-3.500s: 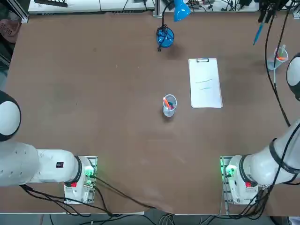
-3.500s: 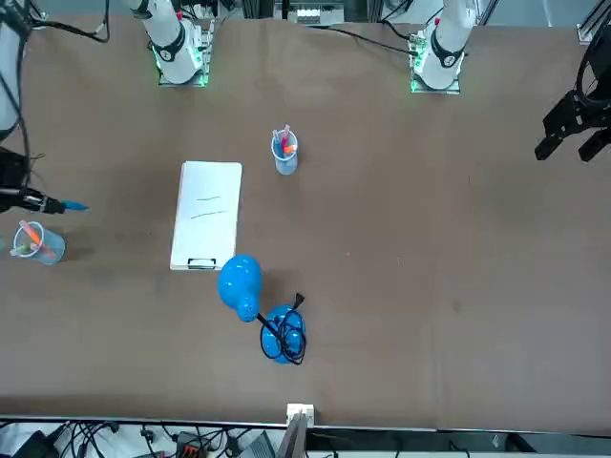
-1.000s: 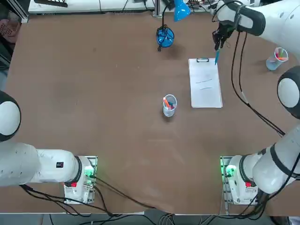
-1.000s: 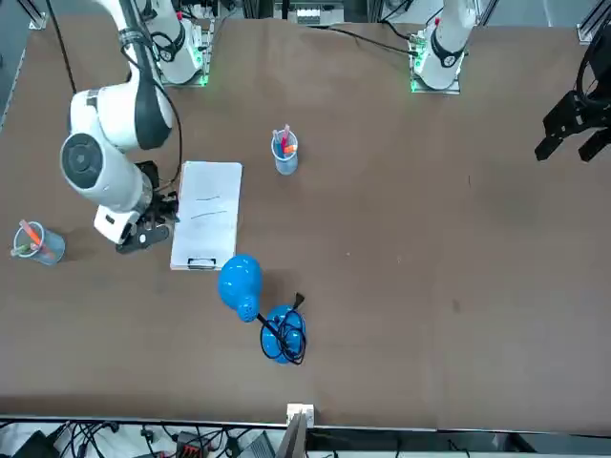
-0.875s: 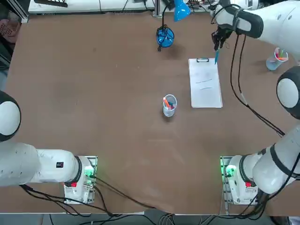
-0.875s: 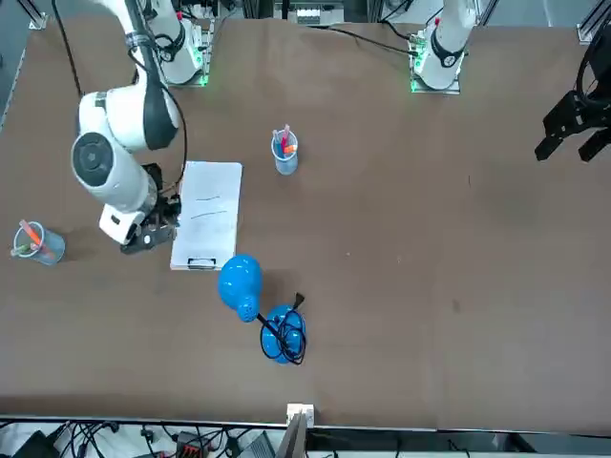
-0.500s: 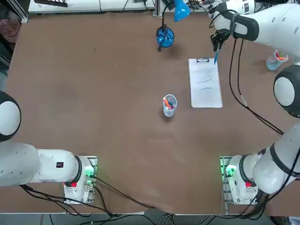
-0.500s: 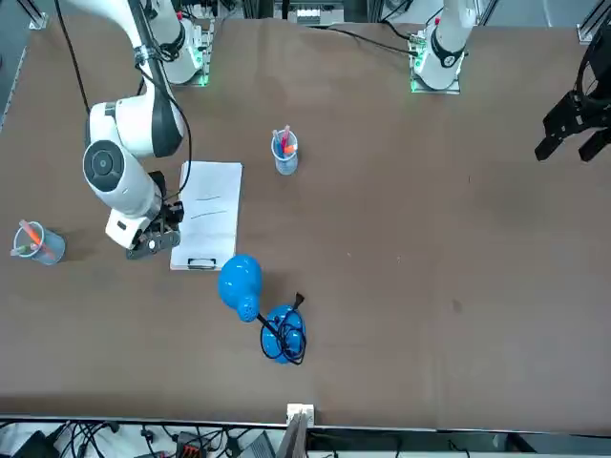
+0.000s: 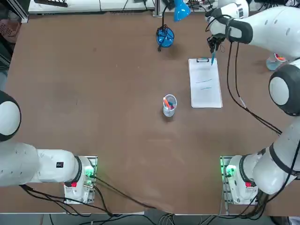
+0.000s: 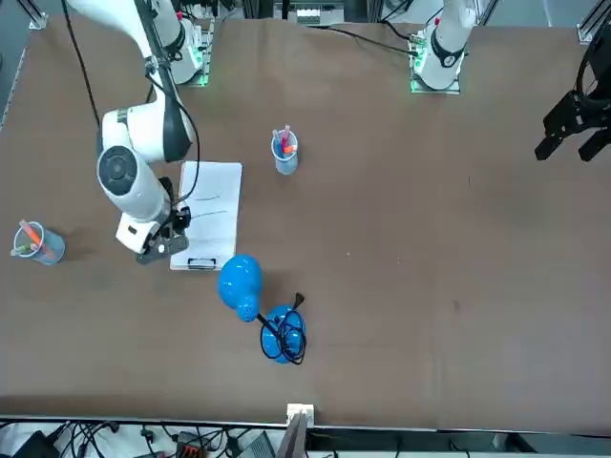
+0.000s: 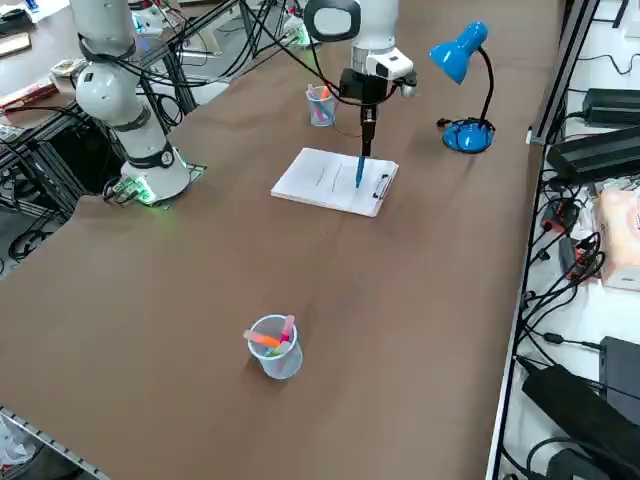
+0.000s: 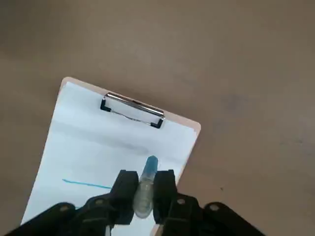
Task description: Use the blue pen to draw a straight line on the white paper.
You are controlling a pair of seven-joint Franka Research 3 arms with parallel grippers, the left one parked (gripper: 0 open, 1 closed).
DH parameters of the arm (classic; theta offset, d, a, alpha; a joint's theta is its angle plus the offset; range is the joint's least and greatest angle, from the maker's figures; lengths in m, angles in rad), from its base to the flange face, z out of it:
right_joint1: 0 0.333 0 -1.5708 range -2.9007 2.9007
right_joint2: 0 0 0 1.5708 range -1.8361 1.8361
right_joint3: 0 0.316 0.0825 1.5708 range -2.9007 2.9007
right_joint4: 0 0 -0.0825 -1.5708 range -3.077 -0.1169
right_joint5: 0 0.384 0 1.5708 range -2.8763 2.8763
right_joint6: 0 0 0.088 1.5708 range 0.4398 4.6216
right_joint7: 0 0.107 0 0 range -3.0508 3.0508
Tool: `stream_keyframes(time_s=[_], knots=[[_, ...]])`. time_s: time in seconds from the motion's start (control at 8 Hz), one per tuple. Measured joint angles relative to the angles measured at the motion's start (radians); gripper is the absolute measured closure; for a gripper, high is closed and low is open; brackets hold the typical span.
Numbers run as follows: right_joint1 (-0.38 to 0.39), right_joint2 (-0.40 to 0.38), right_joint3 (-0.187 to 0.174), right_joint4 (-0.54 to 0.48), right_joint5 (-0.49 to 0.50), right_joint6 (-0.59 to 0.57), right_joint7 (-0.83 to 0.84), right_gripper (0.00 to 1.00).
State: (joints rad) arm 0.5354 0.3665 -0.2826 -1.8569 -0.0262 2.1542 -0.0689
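The right gripper (image 12: pixel 145 183) hangs above the clip end of the white paper (image 9: pixel 205 86), its two fingers (image 12: pixel 125 189) clamped on the blue pen (image 11: pixel 360 168), which points straight down at the sheet. In the right side view the pen stands upright over the part of the sheet close to the clip (image 11: pixel 381 186), its tip at or just above the paper; whether it touches cannot be told. The wrist view shows the pen tip over the white area just inside the metal clip (image 12: pixel 132 109), near one long edge of the sheet, with a thin blue stroke (image 12: pixel 86 184) already on the paper off to one side. In the top view the paper lies in the right half of the brown table (image 9: pixel 93 93), its long axis running away from the robot and its clip at the far end. A clear cup of pens (image 9: pixel 169 105) stands just beside the paper's near left corner, apart from it. A blue desk lamp (image 11: pixel 463 85) stands beyond the clip end, to the left. A second cup of orange-red pens (image 11: pixel 274 346) stands well apart, near the table's right edge.
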Motion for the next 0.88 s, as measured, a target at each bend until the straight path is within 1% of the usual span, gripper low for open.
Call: stream_keyframes(time_s=[0.25, 0.88], knots=[[0.014, 0.023, 0.0, -0.019, -0.023, 0.036, 0.028, 0.79], [0.014, 0.026, -0.002, -0.03, -0.042, 0.038, 0.034, 0.79]])
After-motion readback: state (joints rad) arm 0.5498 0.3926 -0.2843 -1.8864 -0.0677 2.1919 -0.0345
